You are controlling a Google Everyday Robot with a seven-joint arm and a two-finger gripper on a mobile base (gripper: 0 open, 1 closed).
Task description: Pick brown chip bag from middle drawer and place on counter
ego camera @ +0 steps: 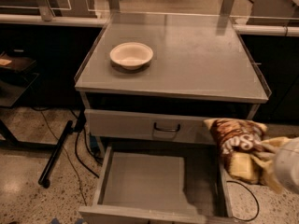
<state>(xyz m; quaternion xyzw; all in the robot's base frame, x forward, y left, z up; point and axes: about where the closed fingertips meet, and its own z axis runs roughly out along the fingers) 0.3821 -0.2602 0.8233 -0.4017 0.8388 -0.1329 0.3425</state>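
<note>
The brown chip bag [236,146] hangs in the air at the right, above the right side of the open middle drawer [142,181], in front of the drawer front above. It is dark brown with white lettering and a pale yellow end at the bottom. My gripper [261,160] comes in from the lower right and is shut on the bag's right side; its pale fingers wrap the yellow end. The drawer's grey floor is bare. The counter [201,64] lies above and behind, flat and grey.
A white bowl [131,55] stands on the counter's left half. A shut drawer front with a dark bar handle [167,128] sits above the open drawer. A black pole and cables [58,150] lie on the floor at the left.
</note>
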